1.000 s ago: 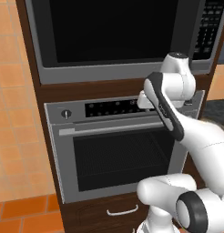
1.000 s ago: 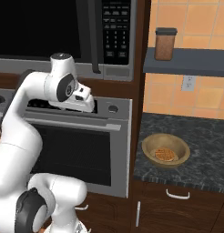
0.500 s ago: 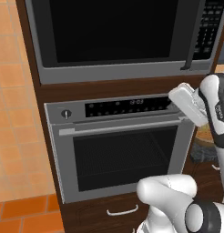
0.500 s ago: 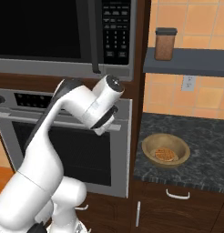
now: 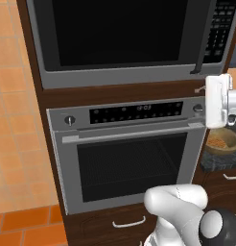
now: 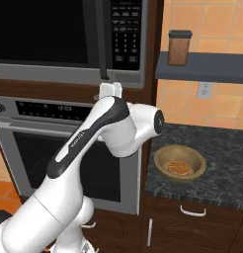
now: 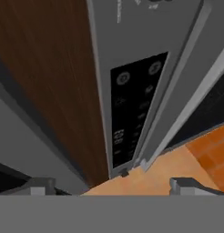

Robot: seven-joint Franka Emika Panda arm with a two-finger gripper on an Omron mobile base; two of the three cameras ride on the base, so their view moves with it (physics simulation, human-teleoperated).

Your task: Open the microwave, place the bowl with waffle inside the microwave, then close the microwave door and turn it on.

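Two dark fingertips of the white arm's gripper [image 7: 109, 186] stand spread wide, pinching nothing. The large silver-grey microwave's [image 5: 124, 41] shut black glass door [image 5: 115, 31] carries its dark vertical bar handle [image 6: 102, 39] just above the hand. The tan wooden bowl with waffle [image 6: 180, 163] sits right, on the counter.

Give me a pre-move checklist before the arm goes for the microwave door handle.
1. microwave door shut, so it needs opening: ok.
2. Door handle free of obstruction: ok.
3. hand open and empty: ok.
4. Hand lined up on the handle: not ok; it faces the oven control panel instead.
5. bowl with waffle waiting on the counter: ok.
6. Room for the door to swing past the arm: cannot tell.
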